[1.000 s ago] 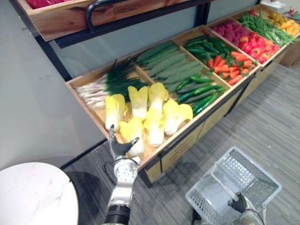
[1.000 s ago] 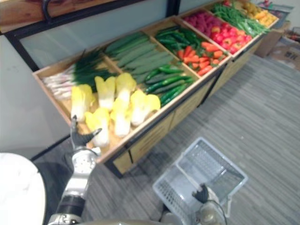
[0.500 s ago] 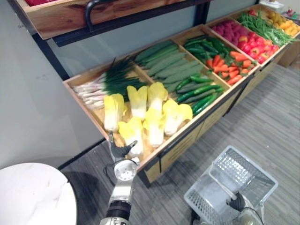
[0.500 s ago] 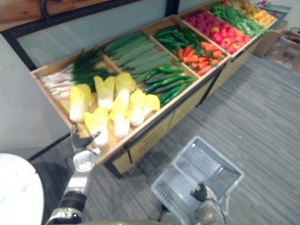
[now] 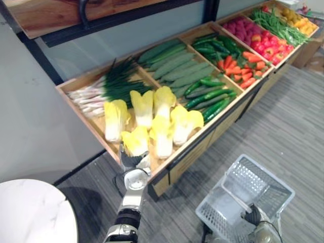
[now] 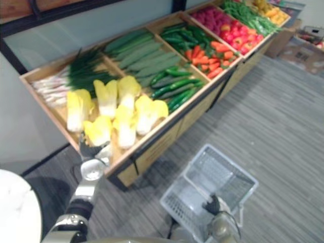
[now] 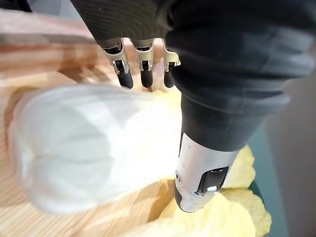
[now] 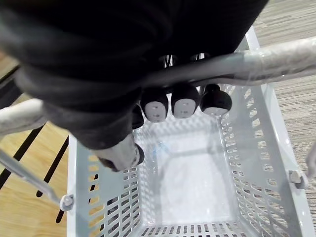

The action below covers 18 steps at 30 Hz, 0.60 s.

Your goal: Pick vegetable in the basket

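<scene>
Several yellow napa cabbages lie in the near-left bin of a wooden produce stand (image 5: 161,174). My left hand (image 5: 131,161) reaches over the stand's front edge to the nearest cabbage (image 5: 134,142). In the left wrist view its fingers (image 7: 144,73) run straight along one side of that cabbage's white base (image 7: 74,148) and the thumb (image 7: 197,173) lies on the other side, not closed round it. My right hand (image 5: 251,216) is low on the right, its fingers (image 8: 183,101) curled round the handle (image 8: 276,53) of an empty grey plastic basket (image 5: 281,185) above the floor.
Further bins hold spring onions (image 5: 106,86), cucumbers (image 5: 177,68), green peppers (image 5: 215,96), carrots (image 5: 245,63) and red produce (image 5: 255,40). An upper wooden shelf (image 5: 61,17) overhangs at the back. A white round table (image 5: 30,215) stands at the lower left. Grey striped floor lies to the right.
My left hand has moved down onto the nearest cabbage. The camera has shifted. The right hand still holds the basket.
</scene>
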Tool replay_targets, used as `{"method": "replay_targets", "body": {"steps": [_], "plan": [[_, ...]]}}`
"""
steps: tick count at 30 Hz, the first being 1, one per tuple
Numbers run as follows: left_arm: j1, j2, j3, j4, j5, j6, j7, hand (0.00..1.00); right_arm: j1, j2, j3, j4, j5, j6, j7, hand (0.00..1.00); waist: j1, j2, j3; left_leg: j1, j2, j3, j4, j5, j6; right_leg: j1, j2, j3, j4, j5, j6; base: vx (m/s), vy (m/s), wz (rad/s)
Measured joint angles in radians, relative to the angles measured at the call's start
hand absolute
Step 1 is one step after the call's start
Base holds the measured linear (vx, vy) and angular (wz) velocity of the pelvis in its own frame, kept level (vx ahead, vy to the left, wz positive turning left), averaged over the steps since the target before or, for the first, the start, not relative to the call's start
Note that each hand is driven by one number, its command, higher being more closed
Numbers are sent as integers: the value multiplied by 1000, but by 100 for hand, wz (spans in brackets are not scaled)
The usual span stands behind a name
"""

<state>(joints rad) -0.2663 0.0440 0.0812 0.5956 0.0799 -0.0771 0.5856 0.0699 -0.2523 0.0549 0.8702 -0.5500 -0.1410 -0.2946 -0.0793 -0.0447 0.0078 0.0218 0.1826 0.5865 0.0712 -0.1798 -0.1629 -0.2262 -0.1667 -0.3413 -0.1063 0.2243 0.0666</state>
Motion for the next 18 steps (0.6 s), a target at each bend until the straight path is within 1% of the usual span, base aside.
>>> {"method": "replay_targets", "body": {"steps": [13,15,18], "plan": [[-3,1,-18,14,1,2,-2,0,-4,0,5,0,0,-1,-2,100,0,7,6,7,-2,5,-1,0,0,6,-2,0,0,0,0,10,-6,0],[-6,4,-27,36,1,-1,-3,0,-6,-3,20,0,0,-1,-2,100,0,8,7,10,-2,7,-1,0,0,6,-1,3,0,0,0,-7,-29,-5],[-29,10,-37,114,1,-8,-6,0,-9,-3,34,0,0,-2,-2,100,0,13,16,15,-1,14,-1,-2,-3,5,2,16,0,0,0,-16,-38,-9]]}}
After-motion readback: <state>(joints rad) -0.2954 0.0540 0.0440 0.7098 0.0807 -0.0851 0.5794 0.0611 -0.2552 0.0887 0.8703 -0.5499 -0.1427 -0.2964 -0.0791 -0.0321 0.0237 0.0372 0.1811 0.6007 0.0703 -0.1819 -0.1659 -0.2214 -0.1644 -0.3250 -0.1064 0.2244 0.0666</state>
